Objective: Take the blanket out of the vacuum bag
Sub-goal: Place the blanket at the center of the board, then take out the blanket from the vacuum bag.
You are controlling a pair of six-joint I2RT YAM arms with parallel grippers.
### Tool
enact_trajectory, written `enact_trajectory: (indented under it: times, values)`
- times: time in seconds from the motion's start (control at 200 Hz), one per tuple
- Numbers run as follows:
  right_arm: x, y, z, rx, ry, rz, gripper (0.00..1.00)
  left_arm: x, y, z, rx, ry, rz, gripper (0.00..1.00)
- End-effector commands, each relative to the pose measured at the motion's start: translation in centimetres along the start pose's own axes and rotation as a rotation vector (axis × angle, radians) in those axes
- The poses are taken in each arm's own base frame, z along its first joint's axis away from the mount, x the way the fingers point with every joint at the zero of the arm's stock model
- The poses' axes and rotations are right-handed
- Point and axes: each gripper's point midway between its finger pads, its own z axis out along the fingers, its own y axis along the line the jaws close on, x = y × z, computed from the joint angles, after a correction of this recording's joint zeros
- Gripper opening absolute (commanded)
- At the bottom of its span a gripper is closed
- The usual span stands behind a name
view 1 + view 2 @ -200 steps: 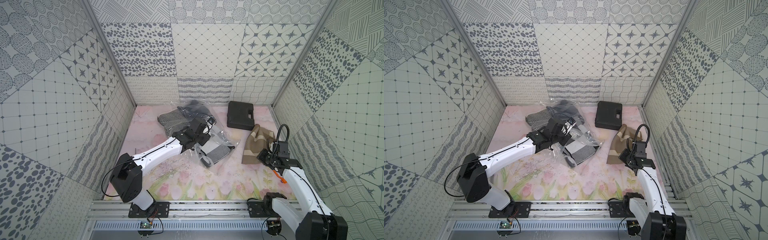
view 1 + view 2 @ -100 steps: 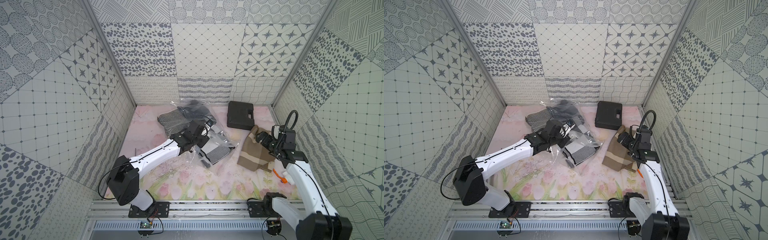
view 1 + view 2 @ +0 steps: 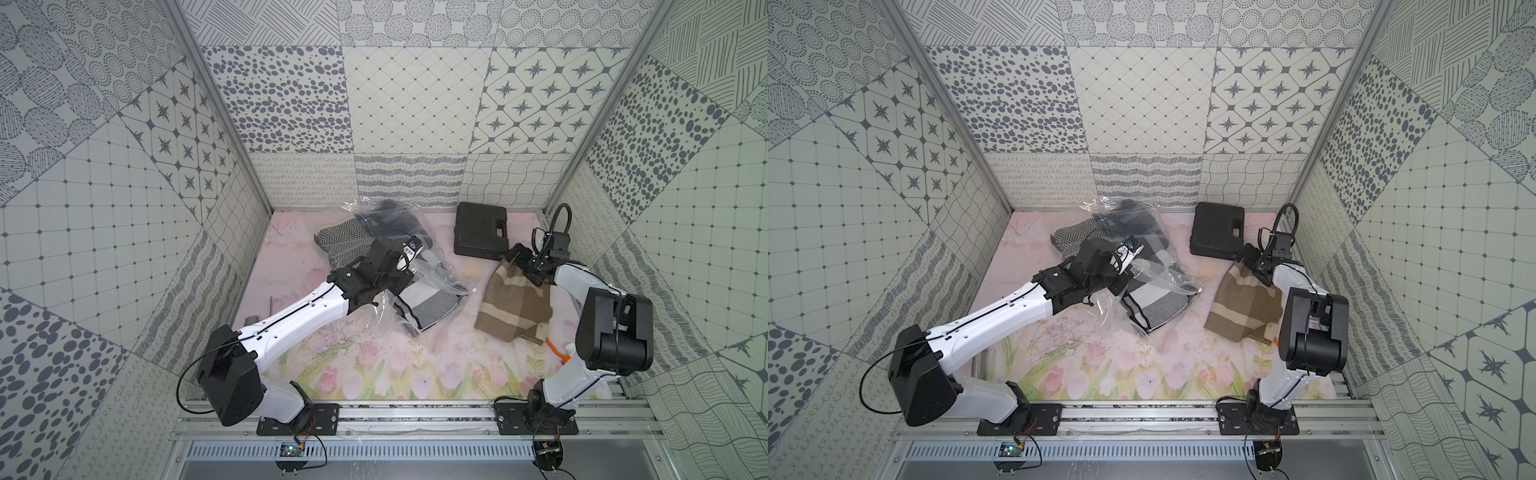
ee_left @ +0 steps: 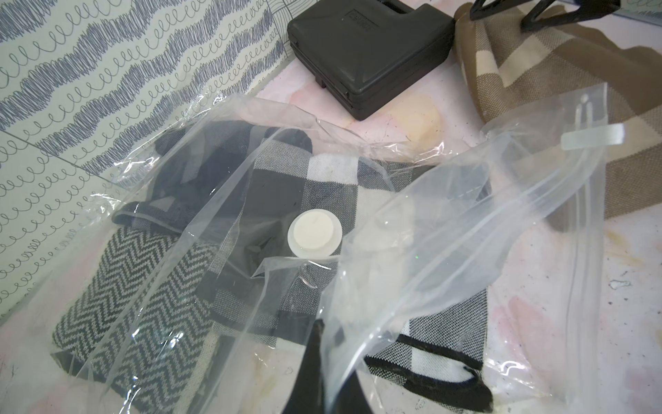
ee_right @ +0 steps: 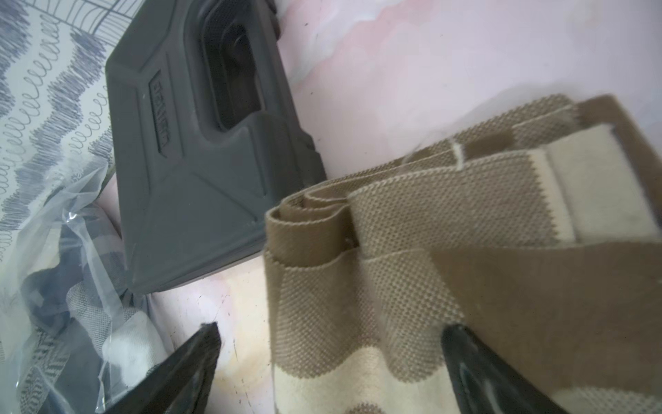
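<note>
Patterned tile walls [image 3: 124,249] close in three sides of the floral mat [image 3: 374,374], and a metal rail runs along its front edge. Bare mat lies open along the left wall and across most of the front strip. The left arm rises from the front rail and stretches diagonally toward the back middle, its wrist bent down over the vacuum bag [image 3: 432,274]. The left gripper [image 4: 317,337] has its jaws closed together, pinching a fold of the bag's clear film that lifts up from the fingertips. The bag lies crumpled near the middle of the back wall, with its round white valve cap [image 4: 315,233] facing up and its zip edge with a white slider [image 4: 593,138] turned to the right. A checked blanket [image 3: 432,307] sits inside it, and a herringbone blanket [image 3: 343,239] lies at its left end under the film. A narrow gap of mat separates the bag from the brown striped blanket [image 3: 515,303], which lies outside it on the right, its far end just beside the near corner of the black case [image 3: 480,230] by the back wall. The right arm stands folded, elbow high, close to the right wall, forearm reaching back. The right gripper [image 5: 329,329] has its jaws spread wide, straddling the brown blanket's folded end without clamping it.
</note>
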Motion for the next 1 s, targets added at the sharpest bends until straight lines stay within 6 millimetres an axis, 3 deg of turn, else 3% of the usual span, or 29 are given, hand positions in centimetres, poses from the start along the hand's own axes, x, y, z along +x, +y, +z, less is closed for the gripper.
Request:
enact_trajectory:
  times: [0.0, 0.16, 0.34, 0.495, 0.57, 0.68, 0.785, 0.875, 0.916, 0.996]
  values:
    - [0.5, -5.1, 1.6, 0.033, 0.023, 0.139, 0.99, 0.5, 1.0, 0.6, -0.049, 0.026, 0.006, 0.00]
    - [1.6, -8.5, 2.9, 0.044, 0.070, 0.223, 0.99, -0.1, 1.1, 1.1, -0.047, 0.027, 0.019, 0.00]
    - [1.7, -12.0, 2.3, 0.123, 0.080, 0.289, 0.99, 0.0, 1.3, 0.8, -0.053, 0.024, 0.019, 0.00]
    - [1.4, -14.4, -0.2, 0.272, 0.065, 0.251, 0.99, 0.1, 1.5, 0.3, -0.062, 0.014, 0.018, 0.00]
    - [0.7, -14.1, -1.9, 0.282, 0.005, 0.216, 0.99, 0.1, 1.7, 0.0, -0.071, 0.005, 0.014, 0.00]
    - [-0.7, -10.4, -3.7, 0.163, -0.066, 0.153, 1.00, -0.6, 2.3, -0.3, -0.095, -0.010, 0.005, 0.00]
    - [-1.8, -1.7, -6.5, -0.102, -0.202, -0.065, 1.00, -2.2, 2.4, -1.2, -0.076, -0.050, -0.003, 0.00]
    - [-0.8, 6.5, -10.6, -0.247, -0.335, -0.316, 1.00, -3.0, 1.8, -1.6, -0.011, -0.072, -0.022, 0.00]
    - [-0.1, 9.2, -12.4, -0.298, -0.372, -0.381, 1.00, -3.1, 1.5, -1.6, 0.019, -0.071, -0.031, 0.00]
    - [1.1, 12.3, -15.0, -0.421, -0.346, -0.336, 0.99, -3.7, 1.3, -1.9, 0.038, -0.099, -0.039, 0.00]
